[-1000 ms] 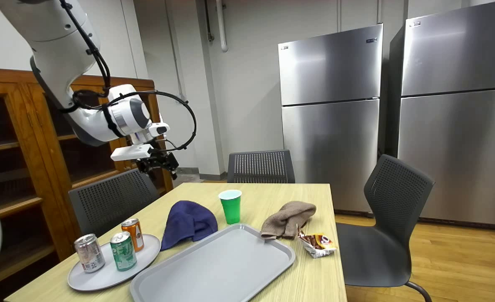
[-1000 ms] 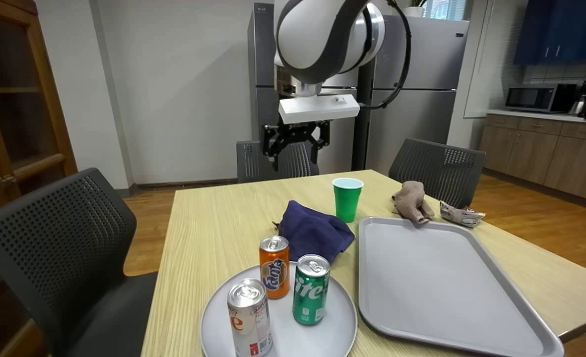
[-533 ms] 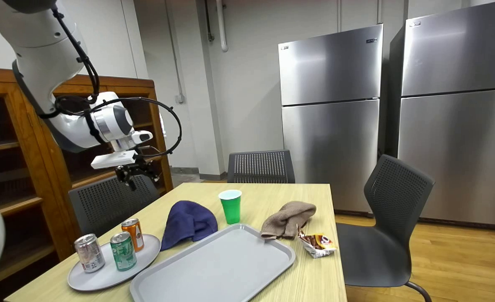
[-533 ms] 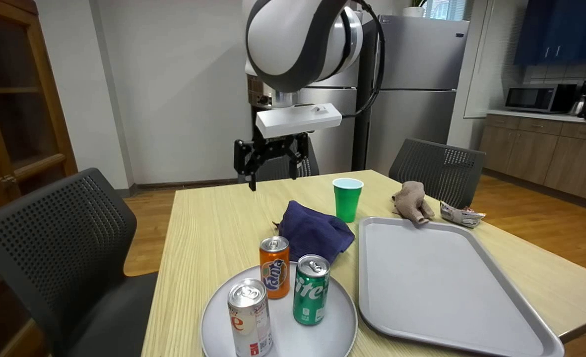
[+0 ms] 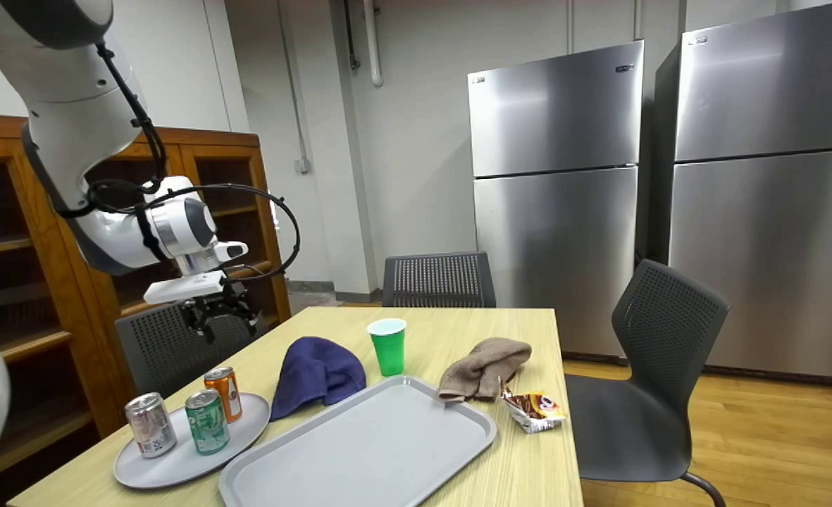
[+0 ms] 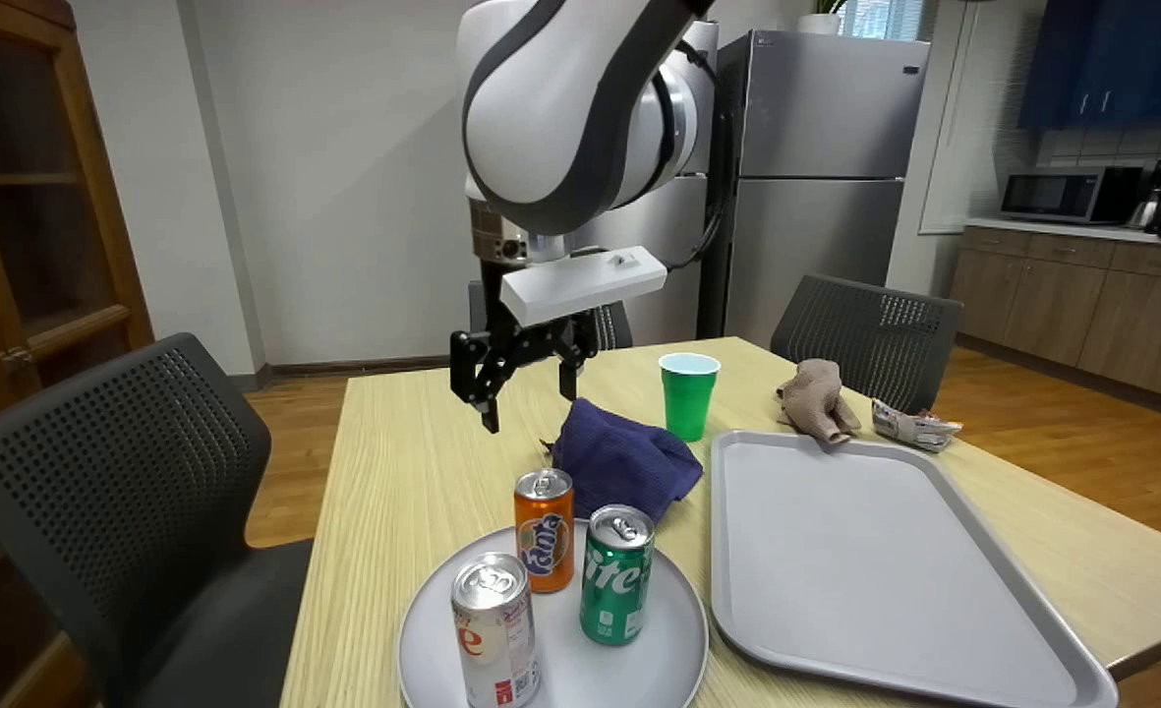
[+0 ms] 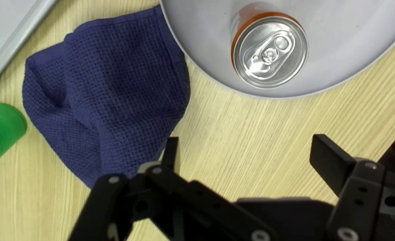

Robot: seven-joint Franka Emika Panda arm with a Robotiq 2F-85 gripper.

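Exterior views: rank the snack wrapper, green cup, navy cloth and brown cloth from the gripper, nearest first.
1. Navy cloth, by the round plate.
2. Green cup, upright past that cloth.
3. Brown cloth, by the tray.
4. Snack wrapper, beside the brown cloth.

microwave [image 6: 1057, 195] is sitting on counter [image 6: 1072, 227] | wrapper [image 5: 534, 411] is lying beside brown cloth [image 5: 485, 369] | chair [image 5: 176, 359] is standing before cabinet [image 5: 60, 289] | fridges [image 5: 556, 253] are standing side by side

Brightly, evenly lit in both exterior views; diagonally shadowed on wall [image 6: 359, 197]; streaked with glare on refrigerator [image 5: 556, 204]; dim inside cabinet [image 5: 56, 274]. Glinting at can lid [image 7: 271, 52] in wrist view.
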